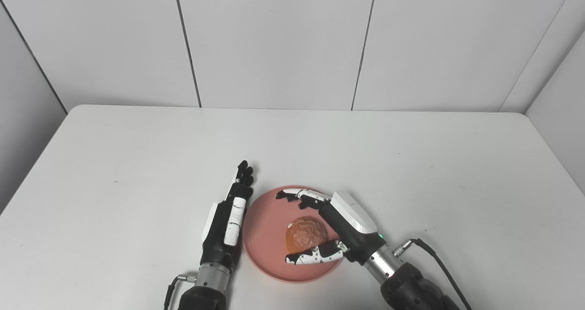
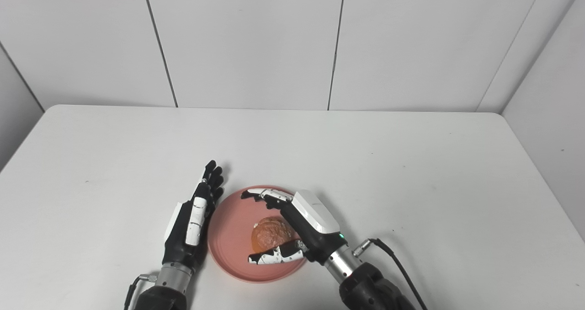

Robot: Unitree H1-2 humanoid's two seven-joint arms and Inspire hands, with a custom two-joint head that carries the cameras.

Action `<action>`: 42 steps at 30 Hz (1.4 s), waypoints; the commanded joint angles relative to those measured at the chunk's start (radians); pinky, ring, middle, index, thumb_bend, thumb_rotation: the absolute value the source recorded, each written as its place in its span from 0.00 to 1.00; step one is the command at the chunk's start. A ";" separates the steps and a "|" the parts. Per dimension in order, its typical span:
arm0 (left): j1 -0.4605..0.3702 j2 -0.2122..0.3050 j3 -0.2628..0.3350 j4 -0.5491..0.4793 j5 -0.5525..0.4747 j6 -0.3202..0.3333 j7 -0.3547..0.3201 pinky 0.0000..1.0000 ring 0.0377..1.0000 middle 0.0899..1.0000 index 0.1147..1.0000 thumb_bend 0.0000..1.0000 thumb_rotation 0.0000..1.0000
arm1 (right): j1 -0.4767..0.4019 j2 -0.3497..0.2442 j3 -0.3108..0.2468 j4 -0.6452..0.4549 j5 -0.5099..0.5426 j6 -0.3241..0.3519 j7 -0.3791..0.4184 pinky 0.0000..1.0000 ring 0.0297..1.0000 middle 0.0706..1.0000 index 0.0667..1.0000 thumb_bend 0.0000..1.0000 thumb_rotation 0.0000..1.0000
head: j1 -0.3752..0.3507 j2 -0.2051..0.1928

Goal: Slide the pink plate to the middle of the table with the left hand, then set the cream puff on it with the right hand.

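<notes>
The pink plate (image 1: 265, 237) lies on the white table (image 1: 137, 163) near its front, a little left of centre. On the plate rests the brown cream puff (image 1: 305, 233). My right hand (image 1: 336, 227) hovers over the plate with fingers and thumb spread on either side of the puff, open and not gripping it. My left hand (image 1: 228, 218) stands open on its edge, fingers straight and together, right against the plate's left rim.
A black cable (image 1: 438, 262) loops from the right wrist over the table. White wall panels (image 1: 274, 45) rise behind the table's far edge.
</notes>
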 commanded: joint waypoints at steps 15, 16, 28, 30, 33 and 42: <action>0.010 -0.003 -0.011 -0.013 0.021 0.019 0.002 1.00 1.00 1.00 1.00 0.75 1.00 | 0.030 0.029 -0.070 -0.070 0.032 -0.043 -0.099 0.82 0.92 0.95 0.95 0.59 0.50 | 0.003 0.003; 0.011 -0.004 -0.009 -0.013 0.020 0.016 0.003 1.00 1.00 1.00 1.00 0.75 1.00 | 0.036 0.036 -0.078 -0.071 0.038 -0.043 -0.109 0.83 0.92 0.96 0.96 0.59 0.52 | 0.003 0.004; 0.013 0.009 0.002 -0.005 0.039 -0.024 0.007 1.00 1.00 1.00 0.99 0.69 1.00 | 0.089 0.102 -0.172 -0.100 0.220 0.047 -0.120 1.00 1.00 1.00 1.00 0.51 0.90 | 0.003 0.005; 0.014 0.010 0.002 -0.005 0.039 -0.027 0.007 1.00 1.00 1.00 0.99 0.68 1.00 | 0.093 0.107 -0.180 -0.102 0.225 0.064 -0.121 1.00 1.00 1.00 1.00 0.51 0.96 | 0.003 0.005; 0.017 0.013 0.002 -0.008 0.046 -0.022 0.011 1.00 1.00 1.00 0.99 0.68 1.00 | 0.105 0.118 -0.191 -0.112 0.260 0.102 -0.114 1.00 1.00 1.00 1.00 0.52 0.99 | 0.003 0.005; 0.011 0.012 0.016 0.005 0.043 -0.033 0.013 1.00 1.00 1.00 0.99 0.70 1.00 | 0.123 0.167 -0.228 -0.133 0.390 0.201 -0.107 1.00 1.00 1.00 1.00 0.50 0.97 | 0.007 0.006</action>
